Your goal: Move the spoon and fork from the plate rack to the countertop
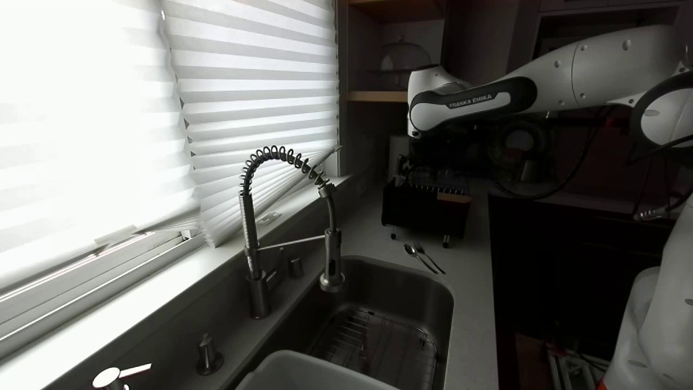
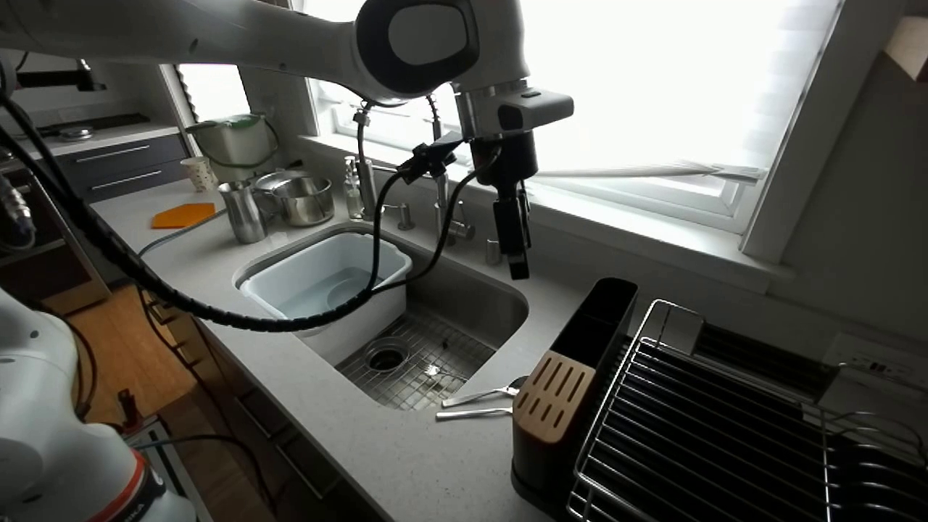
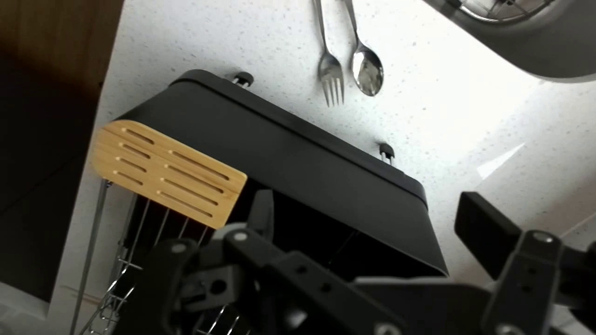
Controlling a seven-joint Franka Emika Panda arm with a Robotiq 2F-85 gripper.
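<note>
Wrist view: fork (image 3: 331, 70) & spoon (image 3: 368, 70) on counter (image 3: 279, 51)

Both lie side by side nr black bin (image 3: 298, 153) w/ slotted wood lid (image 3: 156, 160) at one end; inside too dark to read. Gripper (image 3: 373, 221) released, jaws apart. In an exterior view, bin's just beside plate rack (image 2: 714, 431); sink (image 2: 478, 308) holds wire grid (image 2: 444, 362) & white tub (image 2: 377, 313), contents unclear.

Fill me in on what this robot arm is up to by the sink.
The robot arm has its gripper open and holding nothing, raised near the dark utensil holder at the plate rack. The fork and spoon lie side by side on the countertop, between the utensil holder and the sink. The job is moving them from the plate rack to the countertop, so it looks done.
</note>
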